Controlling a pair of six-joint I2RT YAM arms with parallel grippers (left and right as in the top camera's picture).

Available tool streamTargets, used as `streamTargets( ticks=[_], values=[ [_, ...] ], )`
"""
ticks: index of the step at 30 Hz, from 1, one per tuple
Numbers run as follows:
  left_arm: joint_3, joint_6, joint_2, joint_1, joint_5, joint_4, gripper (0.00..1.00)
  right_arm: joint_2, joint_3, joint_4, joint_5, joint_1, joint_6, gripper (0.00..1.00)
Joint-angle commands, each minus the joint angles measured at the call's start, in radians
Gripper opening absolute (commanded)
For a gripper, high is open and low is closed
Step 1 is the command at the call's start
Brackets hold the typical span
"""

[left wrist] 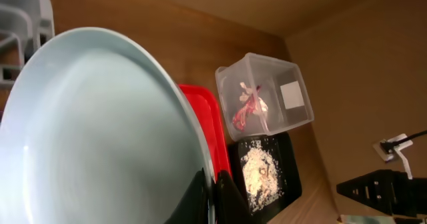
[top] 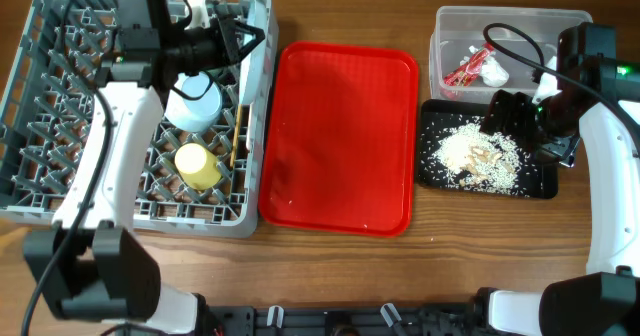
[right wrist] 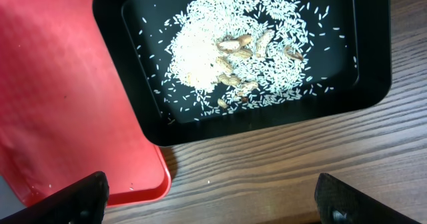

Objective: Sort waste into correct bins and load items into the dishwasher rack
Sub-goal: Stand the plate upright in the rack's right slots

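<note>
Dishwasher rack (top: 40,126) sits at 9 o'clock. Black tray (top: 540,186) of food scraps (top: 475,156) lies at 3 o'clock beneath the spread right gripper (right wrist: 217,201). Left gripper (left wrist: 215,197) pinches the rim of a pale plate (left wrist: 93,131) over the rack's 1 o'clock corner.

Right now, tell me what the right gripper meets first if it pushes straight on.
Probably the near rim of the black tray, beside the rice scraps. Depth is unclear, so the right gripper could land on the wooden table instead.

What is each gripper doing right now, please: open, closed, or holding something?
Left gripper: closed on the rim of a pale blue-green plate.
Right gripper: open, empty, above the black tray.
</note>
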Motion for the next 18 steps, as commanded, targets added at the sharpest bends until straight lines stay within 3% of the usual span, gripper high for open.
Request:
streamTargets(
  ticks=[1, 3, 5, 10, 15, 18],
  values=[
    [0.016, -0.021, 0.053, 0.025, -0.004, 0.003, 0.04, -0.015, 0.019, 0.0, -0.004, -0.003, -0.004, 1.0],
    [0.016, -0.02, 0.066, 0.035, -0.031, 0.004, 0.09, -0.015, 0.019, 0.0, -0.004, -0.003, -0.004, 1.0],
    [0.016, -0.01, 0.068, 0.044, -0.061, 0.009, 0.35, -0.015, 0.019, 0.003, -0.004, -0.003, -0.005, 1.0],
    [0.016, -0.01, 0.067, 0.071, -0.094, 0.056, 0.53, -0.015, 0.019, 0.018, -0.005, -0.003, -0.005, 1.0],
    [0.017, -0.009, 0.022, 0.121, -0.108, 0.039, 0.54, -0.015, 0.019, 0.051, -0.079, -0.003, -0.064, 1.0],
    [0.017, 0.057, -0.013, 0.121, -0.223, -0.048, 0.54, -0.015, 0.019, 0.121, -0.191, 0.01, -0.114, 1.0]
  ],
)
